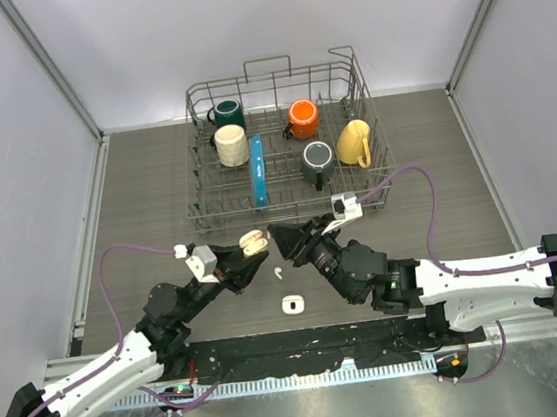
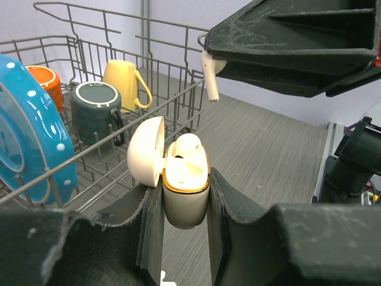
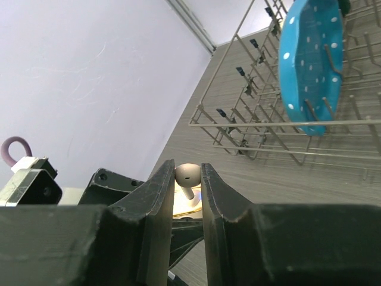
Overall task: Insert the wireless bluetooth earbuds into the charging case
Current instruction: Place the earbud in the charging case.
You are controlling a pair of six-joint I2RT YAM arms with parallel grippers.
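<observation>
Now right claw (image 3: 187, 179) pinches earbud (image 2: 209, 77), stem downward; left claw (image 2: 184, 189) clamps upright case (image 2: 186, 208).

- The left arm (image 1: 97, 380) runs from the lower left corner up toward the frame's centre, with its wrist raised.
- The left gripper (image 1: 251, 250) sits just left of centre, its fingers clamped on the open charging case (image 2: 186, 199).
- The right arm (image 1: 468, 282) stretches from the right edge leftward to the centre.
- The right gripper (image 1: 282, 235) points up-left, its tips close to the left gripper's, and its jaws pinch an earbud (image 3: 188, 174).

earbud (image 3: 187, 174) stem sticking out in plain sight from the right fingers (image 3: 226, 205)
</observation>
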